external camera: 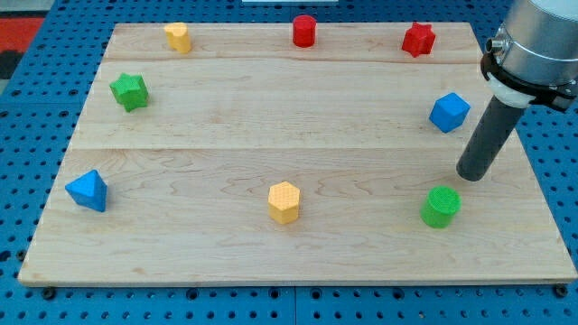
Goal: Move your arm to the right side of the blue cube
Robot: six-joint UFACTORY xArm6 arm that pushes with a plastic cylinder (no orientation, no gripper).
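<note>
The blue cube (449,112) sits on the wooden board (271,126) at the view's right, in the upper half. My tip (470,175) is the lower end of a dark rod that comes down from the view's upper right. It rests on the board just below and slightly right of the blue cube, a short gap apart from it. A green cylinder (441,207) stands just below and left of the tip.
A red star block (418,39), a red cylinder (304,31) and a yellow block (178,38) line the top edge. A green star block (129,91) and a blue triangular block (88,190) are at the left. A yellow hexagonal block (284,202) is bottom centre.
</note>
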